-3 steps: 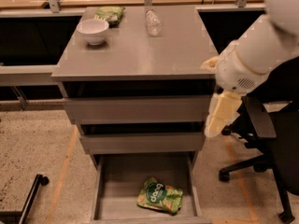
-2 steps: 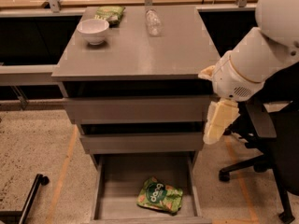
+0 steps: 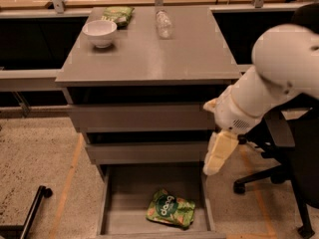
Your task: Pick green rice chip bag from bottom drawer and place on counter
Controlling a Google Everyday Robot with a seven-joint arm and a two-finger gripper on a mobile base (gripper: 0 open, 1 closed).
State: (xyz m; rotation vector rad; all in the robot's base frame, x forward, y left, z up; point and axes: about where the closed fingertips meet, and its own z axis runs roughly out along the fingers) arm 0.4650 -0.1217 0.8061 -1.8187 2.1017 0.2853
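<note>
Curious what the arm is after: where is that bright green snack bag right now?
The green rice chip bag lies in the open bottom drawer, right of centre near its front; the gripper hangs higher up, to its right.

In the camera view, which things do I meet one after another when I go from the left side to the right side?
Bowl on the counter → green rice chip bag in the bottom drawer → tool, hanging beside the right end of the drawers.
</note>
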